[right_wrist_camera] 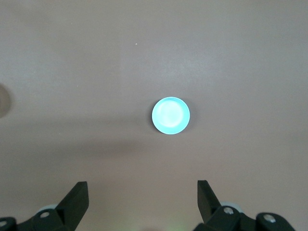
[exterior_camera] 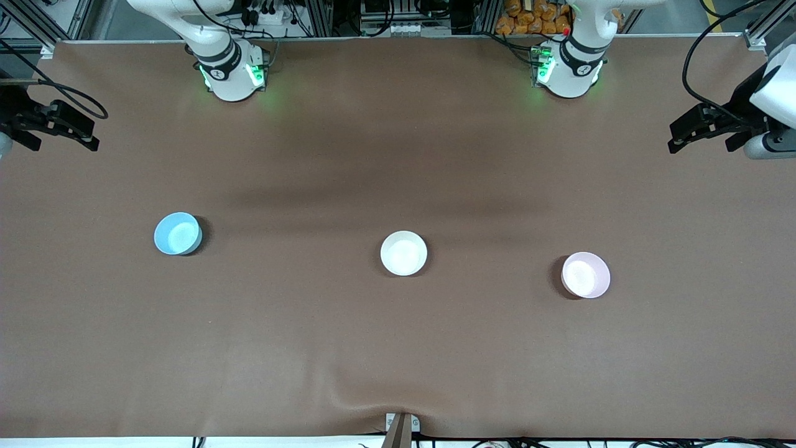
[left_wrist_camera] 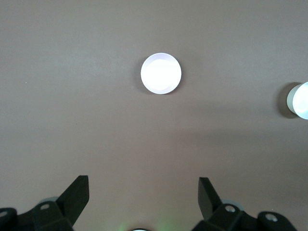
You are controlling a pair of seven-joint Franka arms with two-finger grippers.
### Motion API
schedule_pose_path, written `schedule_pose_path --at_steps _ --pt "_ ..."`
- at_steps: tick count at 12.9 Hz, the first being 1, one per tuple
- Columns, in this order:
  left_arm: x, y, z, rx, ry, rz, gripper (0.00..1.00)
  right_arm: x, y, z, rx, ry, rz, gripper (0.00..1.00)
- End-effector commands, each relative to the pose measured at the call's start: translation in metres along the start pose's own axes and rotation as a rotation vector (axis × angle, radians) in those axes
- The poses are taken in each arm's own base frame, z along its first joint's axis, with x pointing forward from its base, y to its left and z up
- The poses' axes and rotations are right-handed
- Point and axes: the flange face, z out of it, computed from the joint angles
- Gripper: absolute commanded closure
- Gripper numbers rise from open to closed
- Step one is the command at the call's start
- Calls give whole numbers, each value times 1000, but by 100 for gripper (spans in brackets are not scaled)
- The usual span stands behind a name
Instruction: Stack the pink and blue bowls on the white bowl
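Three small bowls stand apart in a row across the brown table. The white bowl point(exterior_camera: 403, 253) is in the middle. The blue bowl point(exterior_camera: 178, 233) point(right_wrist_camera: 171, 115) sits toward the right arm's end. The pale pink bowl point(exterior_camera: 585, 274) point(left_wrist_camera: 161, 73) sits toward the left arm's end, with the white bowl point(left_wrist_camera: 299, 100) at the edge of the left wrist view. My left gripper point(exterior_camera: 673, 138) point(left_wrist_camera: 143, 183) hangs open and empty high over its end of the table. My right gripper point(exterior_camera: 94, 138) point(right_wrist_camera: 142, 185) hangs the same way, open and empty over the other end.
A brown mat point(exterior_camera: 398, 348) covers the table, with a small wrinkle at its front edge by a clamp point(exterior_camera: 401, 426). The two arm bases point(exterior_camera: 231, 74) point(exterior_camera: 569, 68) stand along the table's edge farthest from the front camera.
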Motion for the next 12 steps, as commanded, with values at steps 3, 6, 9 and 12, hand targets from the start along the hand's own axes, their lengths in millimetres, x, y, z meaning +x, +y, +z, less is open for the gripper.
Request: schedule_pose_path --at_steps 3,6,9,12 --pt "5 -9 -4 11 -10 4 0 -1 3 -2 4 -4 7 0" --pt "11 -10 0 16 -14 5 0 -1 3 -2 3 -4 6 0" --pt "12 -11 8 16 -34 10 0 -1 3 -2 3 -4 6 0" --pt "12 -12 23 19 -63 5 0 -1 2 -2 4 -4 6 0"
